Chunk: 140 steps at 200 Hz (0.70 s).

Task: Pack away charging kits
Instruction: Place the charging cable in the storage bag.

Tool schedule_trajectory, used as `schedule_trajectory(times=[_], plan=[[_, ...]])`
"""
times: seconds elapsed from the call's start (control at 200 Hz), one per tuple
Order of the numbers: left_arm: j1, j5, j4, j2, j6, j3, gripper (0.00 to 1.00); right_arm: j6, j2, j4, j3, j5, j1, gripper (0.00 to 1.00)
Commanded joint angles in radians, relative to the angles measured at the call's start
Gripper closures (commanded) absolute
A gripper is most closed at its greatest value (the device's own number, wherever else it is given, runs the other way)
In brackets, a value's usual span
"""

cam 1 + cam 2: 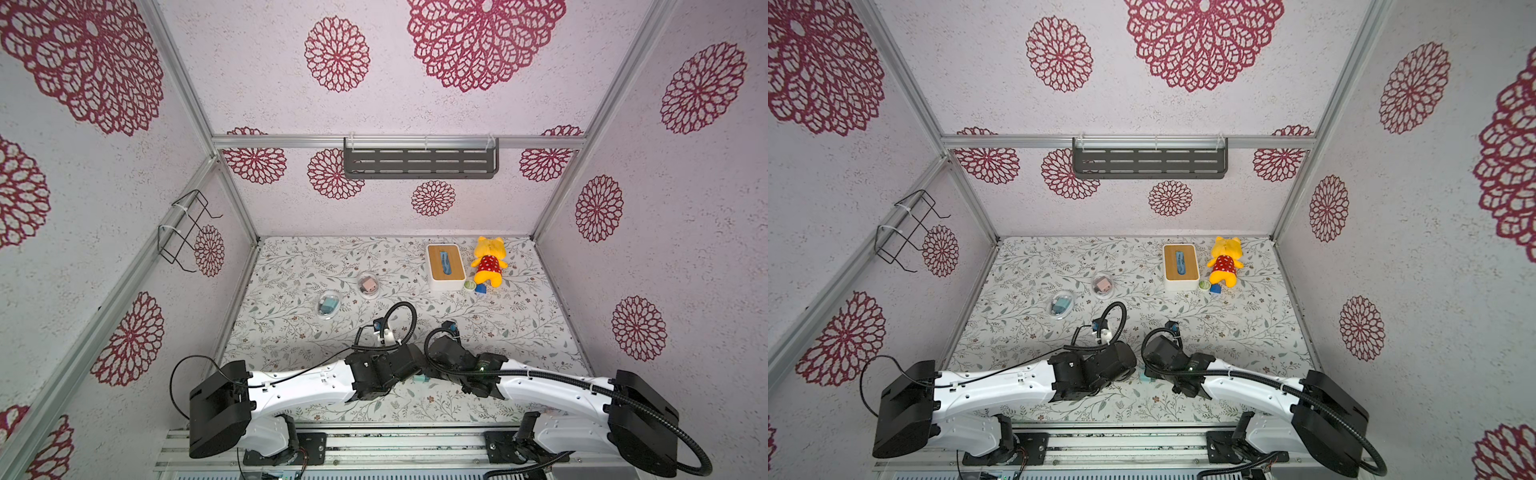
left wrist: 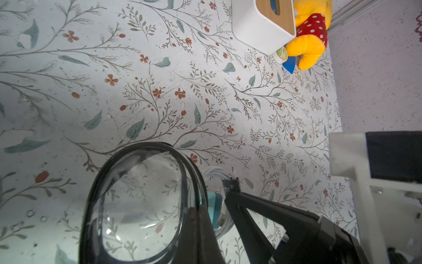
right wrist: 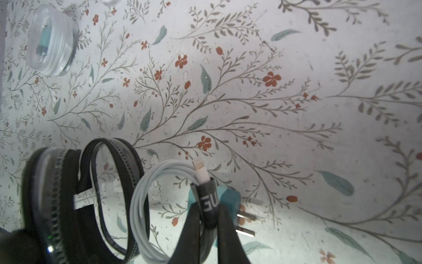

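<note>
Both top views reach me bright and evenly lit, walls bowing at the edges. In the wrist views the floral-print worktop (image 2: 205, 91) dims toward the lens under soft shadow; the clear oval zip case (image 2: 141, 205) glints, and the white coiled cable (image 3: 138, 205) blurs.

White wooden-topped box (image 1: 446, 284) beside yellow plush (image 1: 489, 261); blue block (image 1: 481, 289) just beside both
</note>
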Motion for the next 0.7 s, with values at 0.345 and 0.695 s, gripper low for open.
schedule_trajectory(times=[0.345, 0.695], plan=[[0.089, 0.096, 0.103, 0.035, -0.020, -0.069, 1.00, -0.053, -0.066, -0.057, 0.059, 0.113, 0.005, 1.00], [0.089, 0.104, 0.162, 0.000, -0.005, -0.100, 1.00, -0.069, 0.049, -0.013, 0.082, 0.093, 0.004, 1.00]])
